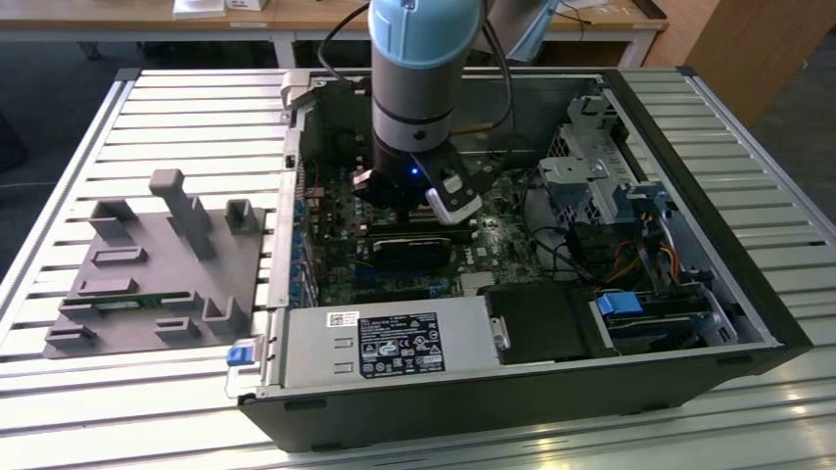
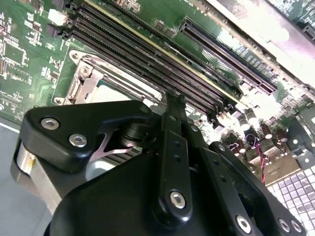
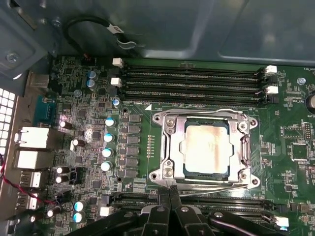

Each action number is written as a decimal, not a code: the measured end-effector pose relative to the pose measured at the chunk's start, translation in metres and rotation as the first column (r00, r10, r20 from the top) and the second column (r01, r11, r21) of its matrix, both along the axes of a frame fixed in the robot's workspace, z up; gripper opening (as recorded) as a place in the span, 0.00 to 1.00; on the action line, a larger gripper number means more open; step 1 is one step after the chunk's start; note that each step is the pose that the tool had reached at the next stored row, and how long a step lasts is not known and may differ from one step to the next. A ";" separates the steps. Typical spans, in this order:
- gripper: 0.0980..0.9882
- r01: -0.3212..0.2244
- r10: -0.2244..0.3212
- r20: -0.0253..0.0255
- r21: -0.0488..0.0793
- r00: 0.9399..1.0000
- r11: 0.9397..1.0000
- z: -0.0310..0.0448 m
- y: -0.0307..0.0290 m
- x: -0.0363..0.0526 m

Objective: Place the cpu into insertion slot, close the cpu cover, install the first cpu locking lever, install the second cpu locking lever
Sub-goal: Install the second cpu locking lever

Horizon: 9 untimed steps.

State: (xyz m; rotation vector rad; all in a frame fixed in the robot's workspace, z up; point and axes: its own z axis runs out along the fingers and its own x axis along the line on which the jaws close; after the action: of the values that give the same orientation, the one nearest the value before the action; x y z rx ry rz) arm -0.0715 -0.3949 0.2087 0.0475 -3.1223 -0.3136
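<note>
The cpu (image 3: 205, 147), a silvery square chip, lies in the insertion slot (image 3: 156, 175) on the green motherboard. The silver cpu cover (image 3: 169, 147) lies flat over it, with the chip's top showing through its cut-out. Thin wire levers run along two opposite edges of the socket, one by the memory slots (image 3: 197, 112) and one by my fingers (image 3: 216, 185). My gripper (image 3: 170, 189) has its black fingers pressed together at the socket's edge, right by that lever. The second wrist view has the gripper (image 2: 172, 97) just past the cover (image 2: 88, 78). In the exterior view the gripper (image 1: 438, 211) is low inside the open case.
Long black memory slots (image 3: 192, 81) flank the socket on both sides. Upright capacitors (image 3: 109, 137) and rear ports (image 3: 32, 160) stand beside it. The case (image 1: 731, 245) holds a power supply (image 1: 392, 343) and drive bays (image 1: 614, 196). A grey fixture (image 1: 144, 264) rests on the slatted table (image 1: 78, 411).
</note>
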 end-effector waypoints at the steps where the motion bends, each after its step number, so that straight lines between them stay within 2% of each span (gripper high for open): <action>1: 0.01 0.000 0.000 0.000 0.002 1.000 1.000 -0.0005 0.0000 -0.0001; 9: 0.01 0.000 0.000 0.000 0.029 1.000 1.000 -0.0046 -0.0026 -0.0006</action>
State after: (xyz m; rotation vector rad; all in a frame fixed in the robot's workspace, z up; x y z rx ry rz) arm -0.0721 -0.3975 0.2041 0.0476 -3.1179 -0.3584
